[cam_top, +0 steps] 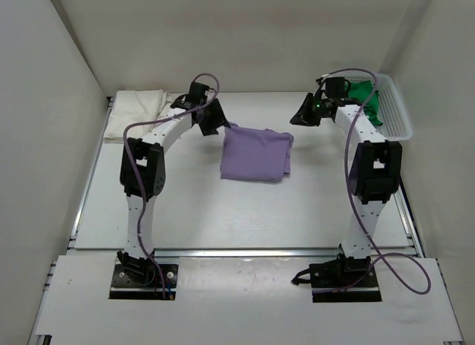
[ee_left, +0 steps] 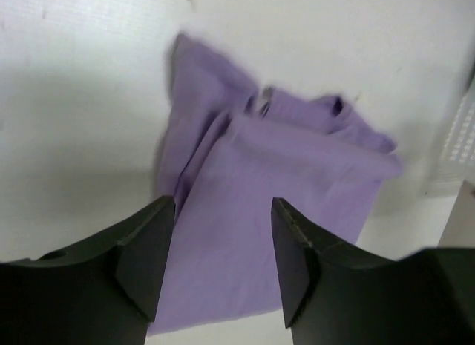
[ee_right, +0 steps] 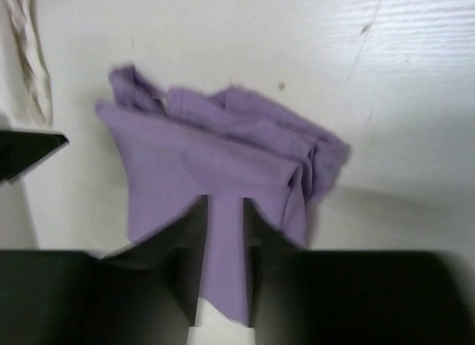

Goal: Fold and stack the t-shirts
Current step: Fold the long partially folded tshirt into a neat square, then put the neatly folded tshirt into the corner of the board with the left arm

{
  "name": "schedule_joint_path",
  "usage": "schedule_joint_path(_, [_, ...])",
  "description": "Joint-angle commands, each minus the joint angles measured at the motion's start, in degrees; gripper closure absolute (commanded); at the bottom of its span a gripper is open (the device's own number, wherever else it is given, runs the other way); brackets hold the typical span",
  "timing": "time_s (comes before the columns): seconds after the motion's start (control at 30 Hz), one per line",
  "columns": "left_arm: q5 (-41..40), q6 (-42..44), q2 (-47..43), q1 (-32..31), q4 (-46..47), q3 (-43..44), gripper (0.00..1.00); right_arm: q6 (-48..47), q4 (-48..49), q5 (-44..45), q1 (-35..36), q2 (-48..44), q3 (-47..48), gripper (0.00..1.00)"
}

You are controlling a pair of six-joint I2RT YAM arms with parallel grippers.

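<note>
on the white table (cam_top: 223,219) the folded lavender t-shirt (cam_top: 254,153) is seen mid-surface, the left gripper (ee_left: 223,211) parted above it, the right gripper (ee_right: 225,211) seemingly narrowly parted and empty; all layers should be pinched together when it is stacked.

The lavender-purple t-shirt (cam_top: 256,153) lies folded into a rough rectangle on the desk (cam_top: 185,204), between the left fingers (cam_top: 213,121) and the right fingers (cam_top: 304,113). The cream-white t-shirt (cam_top: 136,106) lies folded, left of the left fingers. The bright green t-shirt (cam_top: 369,100) sits bunched, right of the right fingers.
</note>
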Motion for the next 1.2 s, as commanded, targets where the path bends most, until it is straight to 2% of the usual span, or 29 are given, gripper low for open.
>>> schedule_joint_path(0.0, [6.02,2.96,-11.99,1.41,11.06,-20.62,0.34,-2.85,-0.97,-1.77,1.96,-10.07,-8.56,0.98])
schedule_joint_path(0.03, [9.69,2.53,-14.55,2.82,16.30,-28.36,0.30,-2.76,-0.78,-2.83,2.74,-14.19,-13.74,1.00])
schedule_joint_path(0.07, [13.56,2.09,-15.96,3.53,21.92,-32.10,0.26,-2.59,0.26,-3.02,2.83,-18.58,-19.45,1.00])
schedule_joint_path(0.1, [14.38,2.00,-18.24,4.58,23.98,-37.79,0.24,-2.67,1.75,-3.10,2.57,-20.97,-22.12,1.00])
schedule_joint_path(0.17, [16.49,3.57,-19.75,5.03,28.73,-42.84,0.16,-1.89,2.73,-3.72,2.92,-29.92,-32.99,0.99])
schedule_joint_path(0.2, [16.58,5.23,-19.32,4.51,28.40,-43.46,0.12,-1.53,2.73,-4.76,3.10,-31.88,-35.22,1.00])
schedule_joint_path(0.27, [17.98,7.96,-15.91,3.36,27.09,-41.46,0.10,-1.35,2.47,-5.83,3.80,-38.63,-42.85,0.95])
schedule_joint_path(0.33, [17.20,9.11,-12.92,2.57,25.59,-37.51,0.09,-0.92,1.68,-5.57,5.37,-42.60,-47.43,0.83])
schedule_joint_path(0.43, [14.84,11.22,-7.21,2.30,23.13,-31.98,0.07,1.63,0.89,-5.65,7.93,-48.66,-54.55,0.71])
schedule_joint_path(0.57, [12.55,14.82,-0.96,0.91,18.65,-25.47,0.07,6.20,1.77,-5.57,8.11,-56.75,-59.67,0.63])
schedule_joint_path(0.7, [12.10,13.87,1.16,-2.35,21.27,-24.49,0.09,6.47,-0.86,-6.79,4.43,-60.20,-58.98,0.62])
schedule_joint_path(0.77, [12.71,10.45,1.51,-3.40,24.08,-24.92,0.13,6.47,-1.66,-7.93,2.75,-61.07,-58.19,0.62])
schedule_joint_path(0.8, [12.98,8.78,1.34,-3.84,26.44,-25.62,0.19,6.21,-2.53,-7.85,2.40,-61.08,-57.48,0.62])
schedule_joint_path(0.97, [15.79,-0.53,1.34,-4.90,39.27,-27.47,0.58,6.64,-2.81,-9.25,0.56,-60.29,-56.07,0.62])
schedule_joint_path(1.03, [15.44,-2.92,1.25,-5.16,40.09,-25.46,0.69,7.08,-2.54,-10.22,0.03,-60.38,-56.42,0.62])
schedule_joint_path(1.07, [15.61,-3.01,1.34,-5.34,39.48,-23.28,0.78,7.52,-2.54,-10.22,0.11,-60.29,-56.68,0.62])
schedule_joint_path(1.17, [16.05,-3.63,1.60,-4.91,37.98,-16.94,0.93,8.83,-2.89,-10.22,0.03,-61.16,-57.82,0.62])
